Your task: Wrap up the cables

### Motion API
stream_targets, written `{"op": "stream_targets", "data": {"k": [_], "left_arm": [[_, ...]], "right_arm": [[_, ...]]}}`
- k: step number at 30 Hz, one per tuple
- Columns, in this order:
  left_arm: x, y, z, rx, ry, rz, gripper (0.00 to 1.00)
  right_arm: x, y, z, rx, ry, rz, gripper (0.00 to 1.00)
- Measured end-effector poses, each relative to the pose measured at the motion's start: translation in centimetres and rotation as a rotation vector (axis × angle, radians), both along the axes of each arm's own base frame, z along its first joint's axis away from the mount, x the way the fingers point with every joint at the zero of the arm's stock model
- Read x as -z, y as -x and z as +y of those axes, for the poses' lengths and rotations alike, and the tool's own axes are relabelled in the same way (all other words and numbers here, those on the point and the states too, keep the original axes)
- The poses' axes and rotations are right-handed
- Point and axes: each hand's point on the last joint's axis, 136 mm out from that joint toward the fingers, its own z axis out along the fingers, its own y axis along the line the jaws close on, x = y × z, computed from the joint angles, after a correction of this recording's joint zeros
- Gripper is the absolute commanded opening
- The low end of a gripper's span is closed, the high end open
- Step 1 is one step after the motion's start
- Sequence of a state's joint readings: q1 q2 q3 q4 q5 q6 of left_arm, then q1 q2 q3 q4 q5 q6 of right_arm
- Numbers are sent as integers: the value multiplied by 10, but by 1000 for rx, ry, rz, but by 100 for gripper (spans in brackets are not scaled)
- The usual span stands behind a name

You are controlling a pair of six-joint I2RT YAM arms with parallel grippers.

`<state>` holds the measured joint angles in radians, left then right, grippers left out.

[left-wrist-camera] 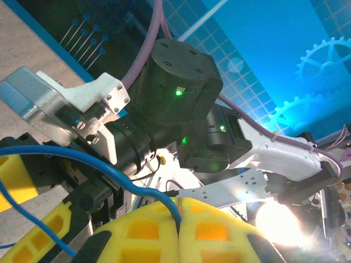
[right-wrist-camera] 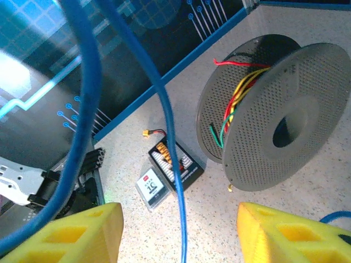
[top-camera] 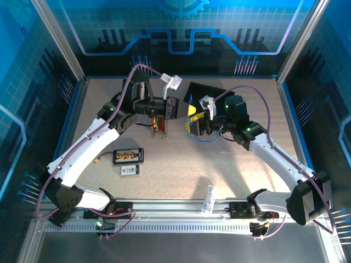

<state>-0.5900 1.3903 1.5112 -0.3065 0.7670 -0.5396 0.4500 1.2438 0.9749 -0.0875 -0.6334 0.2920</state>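
Blue cable (right-wrist-camera: pixel 170 137) hangs nearest the right wrist lens. One strand drops through the gap of the right gripper (right-wrist-camera: pixel 180 222), whose jaws are part open, nothing pinched. Behind it, on the worktop (right-wrist-camera: pixel 323 213), a grey perforated spool (right-wrist-camera: pixel 296 126) stands on its rim, with red, yellow and green cables (right-wrist-camera: pixel 241 93) wound on the core, ends loose. A black board (right-wrist-camera: pixel 176 163) and a white card (right-wrist-camera: pixel 152 188) lie side by side, clear of the spool. The left gripper (left-wrist-camera: pixel 178 211) is clenched pad to pad. The blue cable crosses just in front of it. A thin strand sits at the seam; whether it is pinched I cannot tell. Overhead, both grippers meet mid-worktop toward the back edge. Bare surface lies open toward the near edge.
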Motion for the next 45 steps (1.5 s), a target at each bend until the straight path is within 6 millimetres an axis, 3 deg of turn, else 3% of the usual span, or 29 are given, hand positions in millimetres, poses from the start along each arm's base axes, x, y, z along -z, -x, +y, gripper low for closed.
{"op": "stream_targets", "data": {"k": [5,10,15,23,32,35,41,45], "left_arm": [[1,-3,0,1,29,28,0],[3,-12,7,-26,63,66,0],[1,-17,18,-56,97,96,0],[-11,-12,23,-34,152,105,0],[-11,-11,21,-18,178,129,0],[-12,-10,21,-11,192,130,0],[-14,-11,21,-9,224,142,0],[-16,-12,21,-7,246,153,0]], "right_arm": [[1,-1,8,1,-15,-22,57],[15,-4,11,38,-10,-50,57],[33,-9,1,130,10,-76,57],[21,-18,-5,188,-4,-137,58],[-1,-6,15,100,-93,-229,59],[-5,-4,17,92,-108,-247,55],[-4,-6,30,108,-118,-241,54],[4,-19,40,156,-94,-220,54]]}}
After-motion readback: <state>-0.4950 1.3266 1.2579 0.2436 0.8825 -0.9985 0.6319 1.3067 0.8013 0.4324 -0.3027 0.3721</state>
